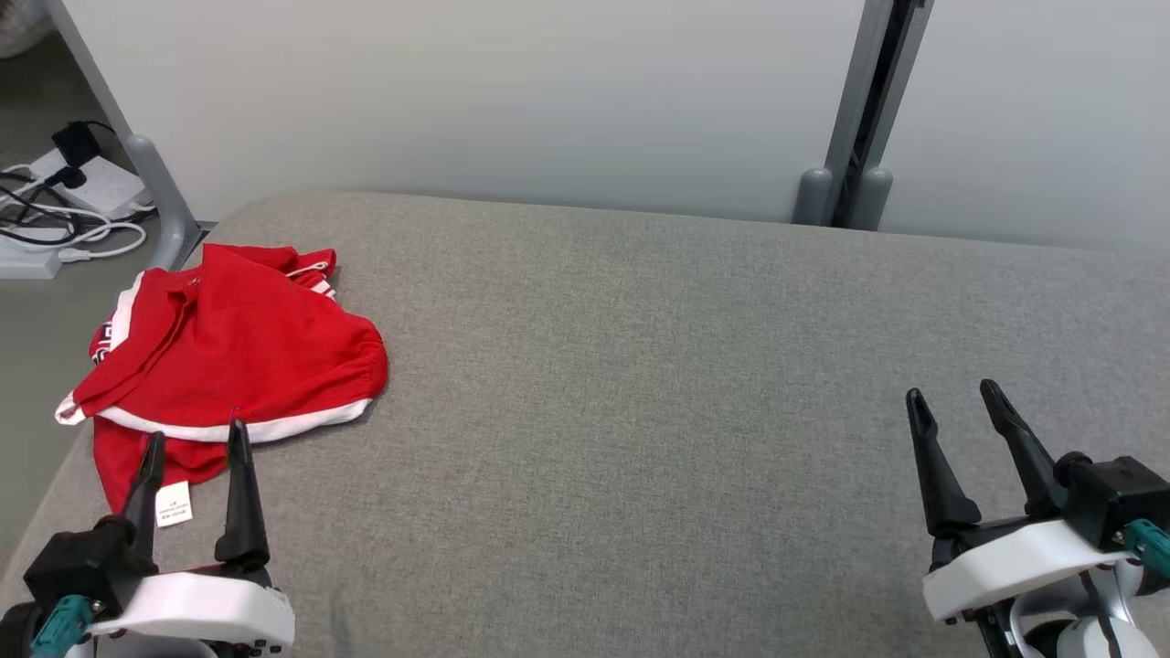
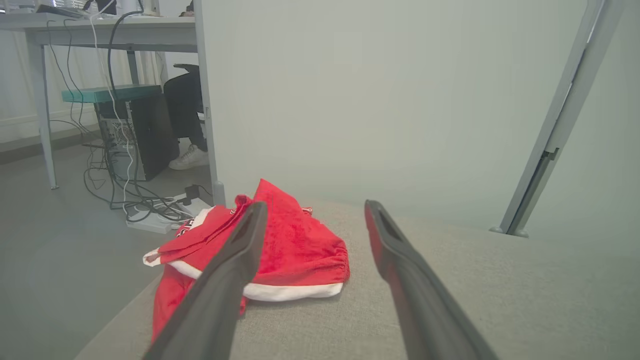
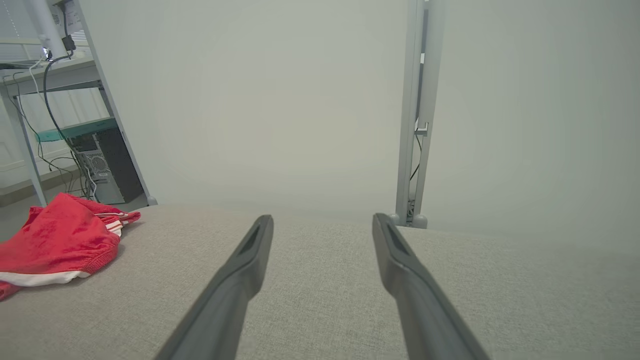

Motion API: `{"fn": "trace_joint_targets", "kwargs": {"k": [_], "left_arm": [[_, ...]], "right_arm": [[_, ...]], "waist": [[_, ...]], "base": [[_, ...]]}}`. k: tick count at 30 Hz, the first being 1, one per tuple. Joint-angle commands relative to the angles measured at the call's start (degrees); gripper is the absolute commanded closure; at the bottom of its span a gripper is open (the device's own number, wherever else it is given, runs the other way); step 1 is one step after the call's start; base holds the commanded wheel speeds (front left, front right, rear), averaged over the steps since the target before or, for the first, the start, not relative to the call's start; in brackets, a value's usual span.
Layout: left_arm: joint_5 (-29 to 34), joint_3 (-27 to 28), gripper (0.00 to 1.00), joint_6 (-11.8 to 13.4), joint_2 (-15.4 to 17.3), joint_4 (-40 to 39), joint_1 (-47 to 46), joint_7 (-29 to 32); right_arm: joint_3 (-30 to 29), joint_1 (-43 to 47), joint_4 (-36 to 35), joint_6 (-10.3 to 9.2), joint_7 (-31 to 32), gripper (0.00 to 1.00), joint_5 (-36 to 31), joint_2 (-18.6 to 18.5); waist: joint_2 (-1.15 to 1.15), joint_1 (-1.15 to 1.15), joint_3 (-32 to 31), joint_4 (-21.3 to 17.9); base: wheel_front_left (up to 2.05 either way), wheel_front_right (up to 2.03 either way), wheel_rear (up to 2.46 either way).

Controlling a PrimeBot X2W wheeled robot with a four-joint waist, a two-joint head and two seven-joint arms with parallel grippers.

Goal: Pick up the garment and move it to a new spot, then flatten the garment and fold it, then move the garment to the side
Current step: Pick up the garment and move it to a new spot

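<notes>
There is one garment (image 1: 238, 347), red with white trim, lying bunched at the left side of the grey padded surface (image 1: 640, 366). Its left part reaches the surface's left edge and seems to hang slightly over it, though the head view is too flat to be sure. A single white label (image 1: 174, 504) shows on the lower flap of cloth.

Two hands are in view, each with two long dark fingers. The left hand (image 1: 196, 431) sits at the garment's near edge, its fingers spread apart and pinching nothing; in the left wrist view one finger (image 2: 235, 265) crosses in front of the red cloth and the other stands over bare fabric. The right hand (image 1: 952, 390) is well apart from the garment, over the right side of the surface, its fingers also spread and holding nothing.

On the floor to the left lies one white power strip (image 1: 96, 187) with several cables. Behind, the left wrist view shows one desk (image 2: 100, 22), one computer tower (image 2: 140, 135) under it, and a person's shoe (image 2: 189, 157).
</notes>
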Motion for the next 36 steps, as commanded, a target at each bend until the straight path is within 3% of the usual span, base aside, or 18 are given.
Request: {"fn": "trace_joint_targets", "kwargs": {"k": [1,25,30,36], "left_arm": [[0.03,-0.05,0.00,-0.24,0.21,0.64,0.40,-0.33],[-1.02,0.27,0.00,0.04,0.40,0.11,-4.31,-0.91],[-1.77,0.26,0.00,-1.76,1.63,1.83,-11.36,0.65],[-5.59,-1.08,0.00,-6.74,1.51,11.89,-19.77,4.52]], "right_arm": [[-0.10,0.74,-0.46,-0.02,0.17,0.00,0.31,-0.05],[-0.26,0.08,-1.97,-0.02,1.21,0.00,-0.32,0.09],[1.16,-2.43,-3.51,-0.02,2.33,0.00,-0.95,-1.06],[2.79,-6.17,-4.49,-0.02,2.99,0.00,-1.37,-2.15]], "waist": [[0.00,0.00,-0.39,0.22],[0.00,0.00,1.52,0.15],[0.00,0.00,5.88,-1.20],[0.00,0.00,12.55,-3.81]], "base": [[0.00,0.00,0.00],[0.00,0.00,0.00],[0.00,0.00,0.00],[0.00,0.00,0.00]]}}
